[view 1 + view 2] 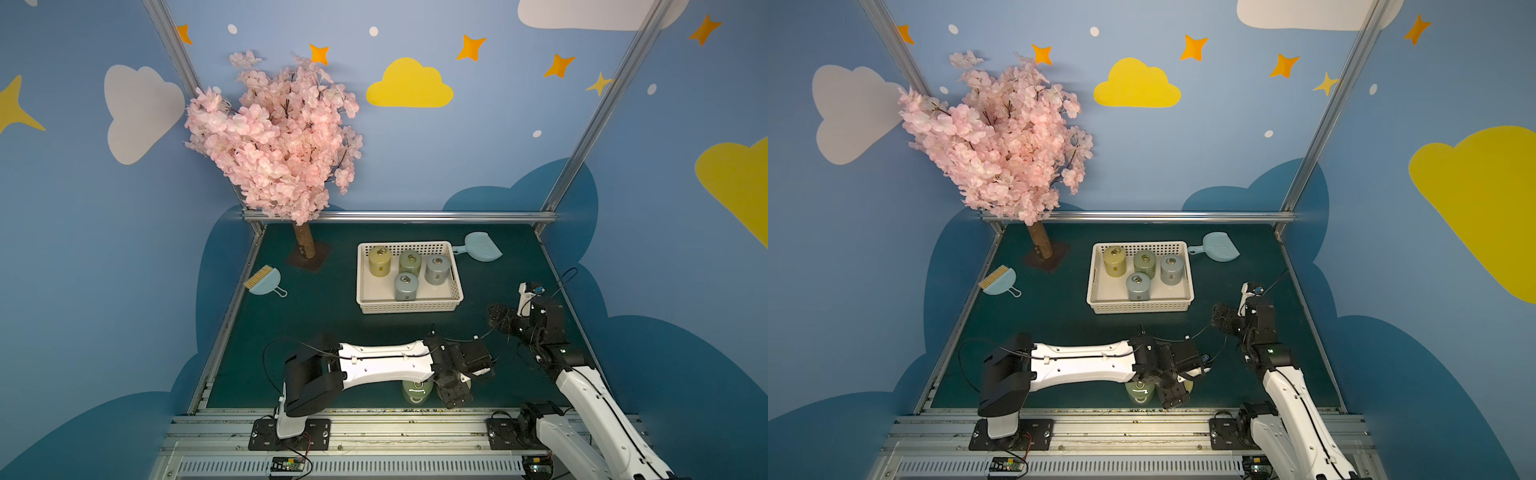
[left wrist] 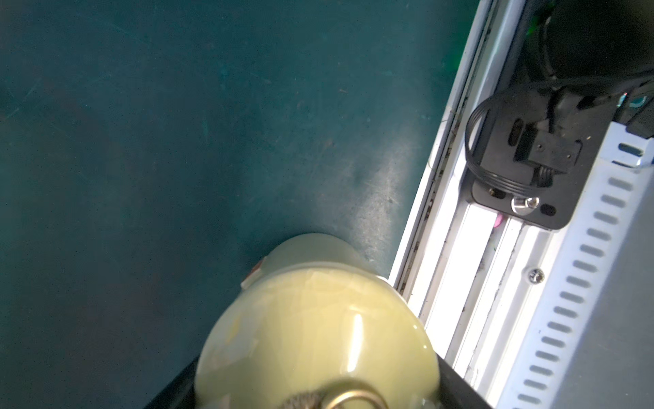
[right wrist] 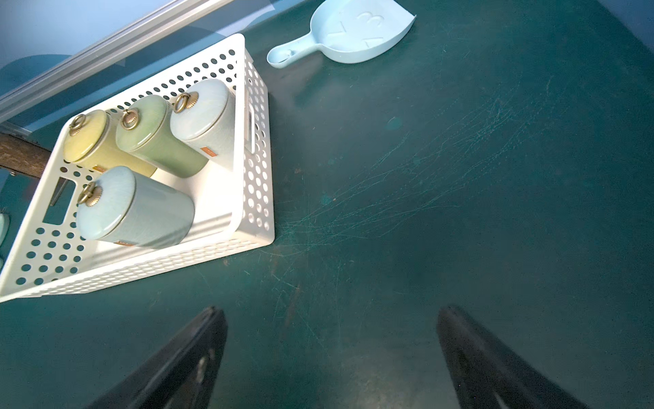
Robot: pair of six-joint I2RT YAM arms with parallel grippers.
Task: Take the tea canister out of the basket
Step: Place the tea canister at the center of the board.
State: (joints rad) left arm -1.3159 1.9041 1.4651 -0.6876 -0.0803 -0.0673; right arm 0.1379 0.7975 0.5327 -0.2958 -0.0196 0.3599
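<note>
Left wrist view: tea canister on mat between left gripper jaws; grip or release, I cannot tell. Likely set-down step; next, lift clear.

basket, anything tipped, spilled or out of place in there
Nothing stands out. Four canisters stand upright inside the basket, lids on, nothing spilled. A fifth green canister stands upright on the mat near the front rail, outside the basket.
</note>
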